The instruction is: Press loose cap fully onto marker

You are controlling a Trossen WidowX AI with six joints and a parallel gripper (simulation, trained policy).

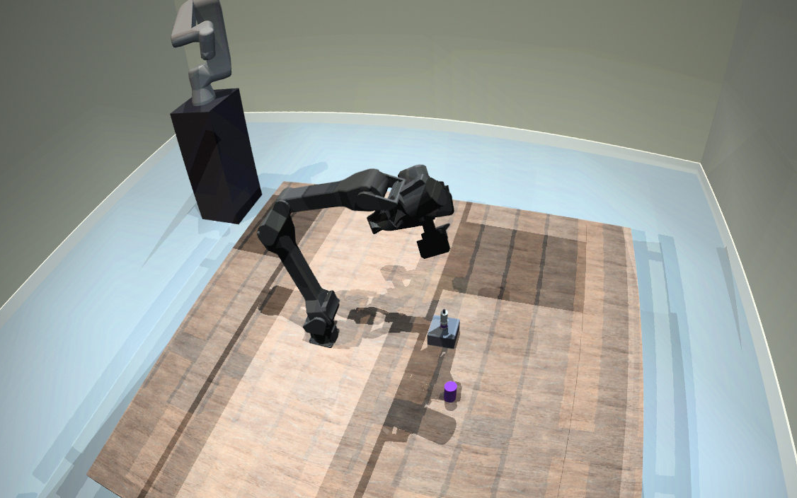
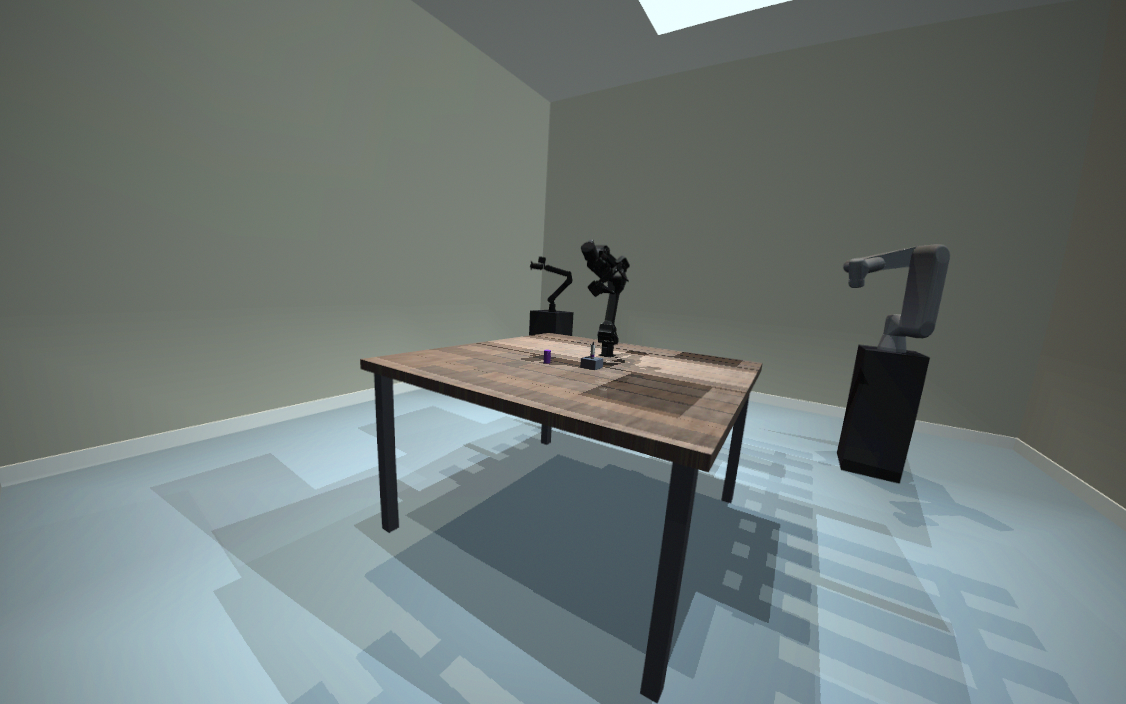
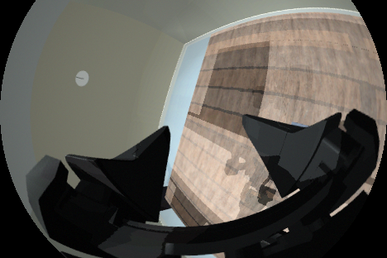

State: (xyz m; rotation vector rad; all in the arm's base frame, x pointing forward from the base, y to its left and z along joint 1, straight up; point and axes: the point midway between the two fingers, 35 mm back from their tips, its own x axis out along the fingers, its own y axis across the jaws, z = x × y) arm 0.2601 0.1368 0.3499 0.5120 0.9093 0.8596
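Observation:
The white and grey marker (image 1: 444, 317) (image 2: 592, 349) stands upright, bare tip up, in the blue-grey holder block (image 1: 437, 337) (image 2: 590, 362). The purple cap (image 1: 450, 392) (image 2: 546, 356) stands loose on the table, apart from the block and nearer the top camera. My gripper (image 1: 405, 237) (image 3: 207, 125) is open with nothing between its fingers. It hangs high above the table, on the far side of the block from the cap in the top view. In the wrist view a blue sliver, perhaps the block, shows behind the right finger; marker and cap are not seen there.
The wooden table (image 1: 513, 402) (image 2: 462, 371) carries my arm's base, left of the block in the top view. A grey arm (image 1: 222, 43) (image 2: 926, 288) stands on a black pedestal (image 1: 216, 167) (image 2: 878, 411) beyond the table. Another black arm (image 2: 560, 285) stands behind it.

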